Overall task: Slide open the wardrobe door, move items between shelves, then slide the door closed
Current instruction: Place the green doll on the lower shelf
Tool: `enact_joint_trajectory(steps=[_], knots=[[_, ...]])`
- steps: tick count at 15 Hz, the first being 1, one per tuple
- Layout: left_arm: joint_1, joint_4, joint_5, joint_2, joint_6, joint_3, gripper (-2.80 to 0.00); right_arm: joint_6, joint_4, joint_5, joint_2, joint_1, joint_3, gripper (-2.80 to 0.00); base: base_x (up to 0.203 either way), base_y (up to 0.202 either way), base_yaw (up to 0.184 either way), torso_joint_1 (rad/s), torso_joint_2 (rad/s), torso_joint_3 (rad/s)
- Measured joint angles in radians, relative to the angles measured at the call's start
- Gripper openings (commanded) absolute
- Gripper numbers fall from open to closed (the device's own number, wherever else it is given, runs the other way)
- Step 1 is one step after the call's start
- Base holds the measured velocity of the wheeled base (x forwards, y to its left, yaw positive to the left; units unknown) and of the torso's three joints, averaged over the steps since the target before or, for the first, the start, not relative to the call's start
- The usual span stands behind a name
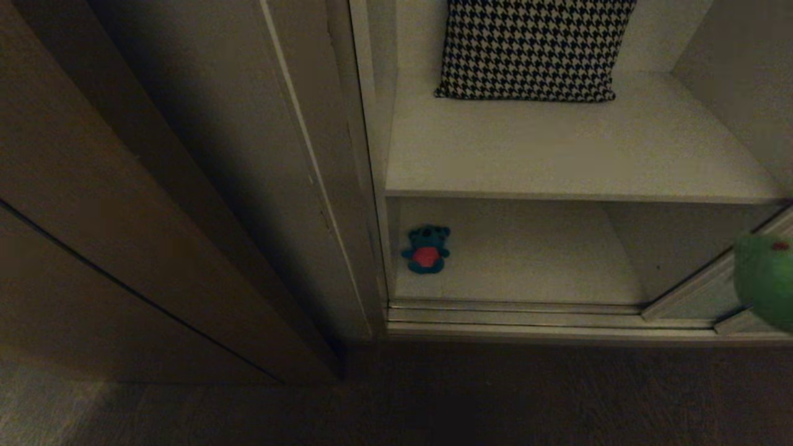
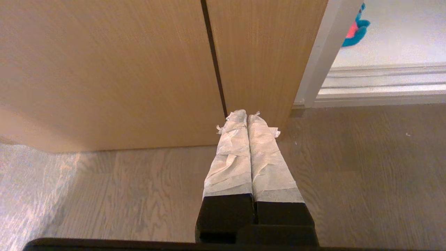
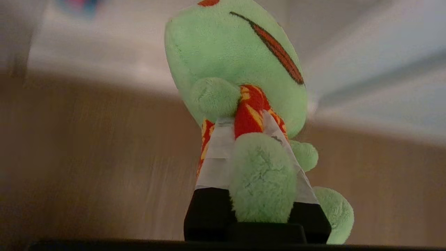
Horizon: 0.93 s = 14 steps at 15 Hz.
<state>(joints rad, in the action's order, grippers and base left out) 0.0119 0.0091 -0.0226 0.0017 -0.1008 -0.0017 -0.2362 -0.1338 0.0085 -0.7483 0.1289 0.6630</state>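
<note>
So, left to right: a wooden panel and the wall fill the left half of the head view, with the sliding wardrobe door pushed aside so the shelves are reachable. The left gripper [image 2: 249,115] is clenched on nothing, parked low near the floor. The teal bear [image 1: 425,249] sits at the lower shelf [image 1: 526,272]'s left end, close to the side wall. The upper shelf [image 1: 557,155] has open room in front of the houndstooth cushion [image 1: 533,49]. At the far right edge, the right gripper [image 3: 244,122] grasps the green frog [image 1: 765,279] by its body, out in front of the cabinet.
</note>
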Motion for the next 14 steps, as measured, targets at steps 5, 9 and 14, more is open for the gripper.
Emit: enact_joint_trajectory(steps=[5,9,14], knots=[[0.0,0.0,0.0,0.0,0.0,0.0,-2.8,0.031,-0.252,-0.002,0.347,-0.003,-0.263,-2.8,0.0,0.0,0.0,0.0,0.0,0.0],[0.0,0.0,0.0,0.0,0.0,0.0,-2.8,0.075,-0.133,-0.009,0.451,-0.003,-0.466,-2.8,0.0,0.0,0.0,0.0,0.0,0.0],[0.0,0.0,0.0,0.0,0.0,0.0,-2.8,0.16,-0.024,-0.005,0.476,-0.004,-0.562,-2.8,0.0,0.0,0.0,0.0,0.0,0.0]])
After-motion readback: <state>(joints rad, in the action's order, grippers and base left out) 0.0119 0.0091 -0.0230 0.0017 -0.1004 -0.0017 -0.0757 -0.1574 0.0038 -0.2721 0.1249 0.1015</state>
